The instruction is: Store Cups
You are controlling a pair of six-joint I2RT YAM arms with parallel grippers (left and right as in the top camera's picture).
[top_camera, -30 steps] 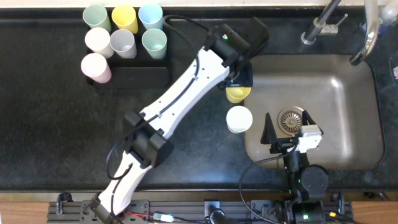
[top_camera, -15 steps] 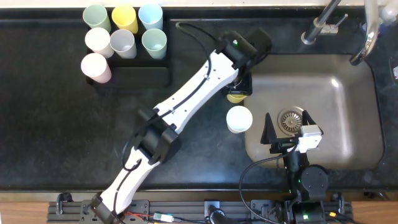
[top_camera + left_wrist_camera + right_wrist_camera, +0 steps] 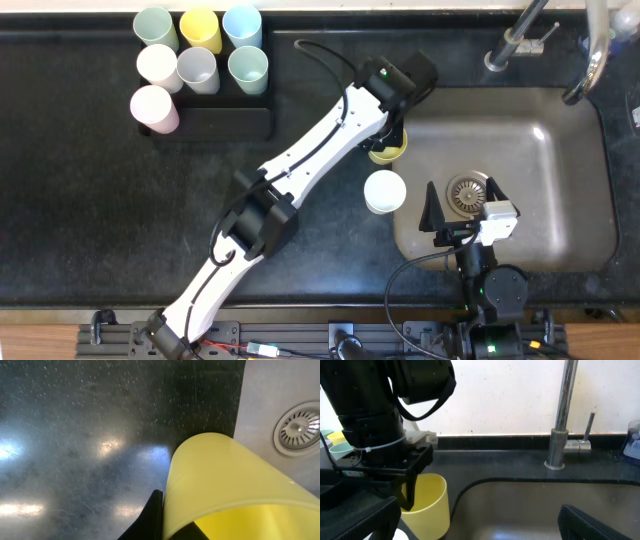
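Yellow plastic is what my left gripper [image 3: 388, 135] has hold of. The yellow cup [image 3: 225, 480] stands upright on the black counter [image 3: 90, 220], right at the edge of the sink [image 3: 560, 150]. The left arm reaches across the counter to get there. One dark finger [image 3: 152, 515] sits tight against the outside of the cup wall. I think the other finger is inside the cup, so the gripper looks to be pinching the wall at the rim. That is a good way to hold it, because the cup can hang straight when I lift it. A white cup [image 3: 385, 190] waits just beside it on the counter, open side up. I guess it is next. The other cups [image 3: 198, 70] stand together on the black tray [image 3: 235, 122] far across the counter, and that tray has a bare spot, so I think the yellow cup belongs there. My right gripper [image 3: 480, 525] hangs over the sink with its fingers spread wide and nothing in them, out of the left arm's way.
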